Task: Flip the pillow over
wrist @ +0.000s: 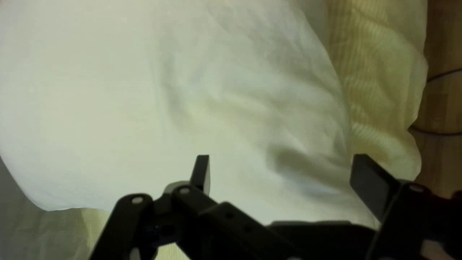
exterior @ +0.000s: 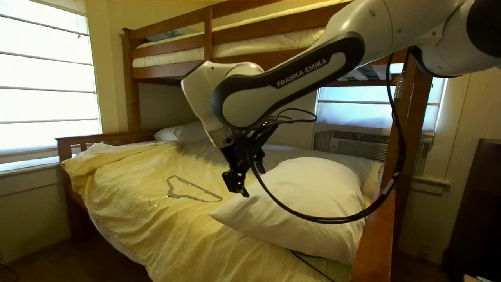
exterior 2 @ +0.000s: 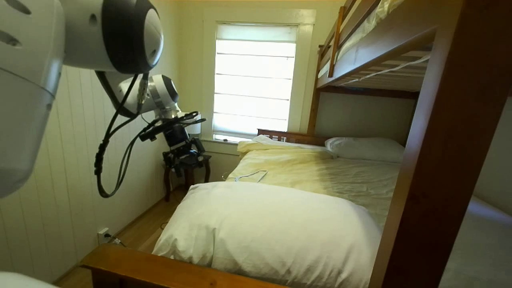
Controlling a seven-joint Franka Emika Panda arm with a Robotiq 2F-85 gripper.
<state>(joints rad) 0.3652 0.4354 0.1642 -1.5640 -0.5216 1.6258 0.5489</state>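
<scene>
Pillow (wrist: pixel 180 104) lies seemingly clear of the widely spread fingers (wrist: pixel 375 187).

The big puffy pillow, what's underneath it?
The yellow bedsheet shows along the edge of the big puffy pillow and seems to run beneath it. Whether anything else is under there can't be seen; the pillow covers it.
</scene>
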